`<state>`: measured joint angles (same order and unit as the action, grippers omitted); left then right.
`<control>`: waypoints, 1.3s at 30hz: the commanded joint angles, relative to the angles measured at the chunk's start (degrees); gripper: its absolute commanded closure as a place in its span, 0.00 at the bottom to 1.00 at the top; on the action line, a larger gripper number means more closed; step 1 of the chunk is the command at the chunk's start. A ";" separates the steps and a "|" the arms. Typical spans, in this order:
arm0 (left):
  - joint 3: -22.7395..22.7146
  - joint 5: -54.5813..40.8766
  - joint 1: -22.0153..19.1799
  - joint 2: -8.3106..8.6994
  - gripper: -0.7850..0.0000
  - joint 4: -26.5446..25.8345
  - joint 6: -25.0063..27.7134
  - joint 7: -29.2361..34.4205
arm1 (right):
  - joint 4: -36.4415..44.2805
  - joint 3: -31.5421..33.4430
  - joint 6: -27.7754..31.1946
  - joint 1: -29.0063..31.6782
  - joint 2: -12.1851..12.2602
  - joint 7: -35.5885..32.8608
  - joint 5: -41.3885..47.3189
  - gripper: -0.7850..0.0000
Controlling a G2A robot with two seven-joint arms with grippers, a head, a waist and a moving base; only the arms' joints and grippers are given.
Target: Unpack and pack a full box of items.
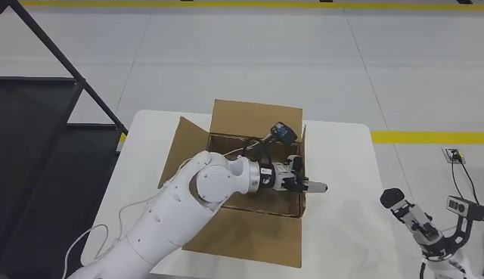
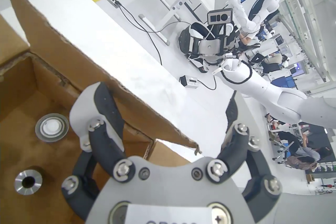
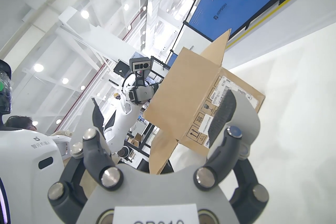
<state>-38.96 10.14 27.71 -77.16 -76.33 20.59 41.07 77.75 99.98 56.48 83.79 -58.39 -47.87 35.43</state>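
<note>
An open cardboard box (image 1: 249,226) stands in the middle of the white table (image 1: 340,173). My left gripper (image 2: 168,96) is open at the box's right wall (image 2: 86,62), one finger inside and one outside above the table. It appears in the top view as the left gripper (image 1: 306,183) at that wall's rim. On the box floor lie a round metal disc with a white centre (image 2: 52,128) and a metal cylinder with a bore (image 2: 28,182). My right gripper (image 3: 160,114) is open and empty, off the table's right front corner, facing the box (image 3: 194,93).
The box's flaps stick out: back (image 1: 257,116), left (image 1: 180,147), front (image 1: 249,241). Bare table lies right of the box. A black frame and dark panel (image 1: 45,165) stand left of the table. Cables and a floor socket (image 1: 454,156) are on the right.
</note>
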 commanded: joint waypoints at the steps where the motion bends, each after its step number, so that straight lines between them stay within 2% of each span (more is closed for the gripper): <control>1: 2.29 1.29 -0.77 -1.15 0.00 1.71 0.69 -2.53 | 0.25 0.88 1.04 1.56 0.12 1.11 0.87 0.00; 6: 7.20 2.21 -2.75 -4.32 0.00 6.90 2.88 -6.49 | 1.35 3.70 1.52 5.31 0.28 1.59 2.94 0.00; 15: 13.46 2.94 -6.19 -10.10 0.00 17.01 1.68 -7.36 | 1.21 6.19 1.52 8.23 0.00 1.59 4.51 0.00; 21: 14.37 0.07 -8.08 -13.46 0.00 23.33 -0.04 -7.30 | 0.59 6.07 1.52 7.88 0.17 1.59 4.52 0.00; 29: 14.87 -0.60 -9.39 -17.00 0.00 29.70 -3.73 -8.24 | 0.15 4.87 1.52 7.00 0.94 1.59 4.21 0.00; 35: 14.53 -0.17 -10.05 -18.91 0.00 33.15 -5.83 -10.00 | -0.37 4.19 1.52 6.77 1.48 1.59 5.18 0.00; 39: 13.83 0.25 -10.53 -19.68 0.00 35.11 -5.47 -10.56 | -1.30 3.31 1.28 6.03 1.78 1.34 6.16 0.00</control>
<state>-24.95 10.37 17.26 -96.75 -41.52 14.80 30.56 76.64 103.45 57.81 89.99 -56.66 -46.47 41.44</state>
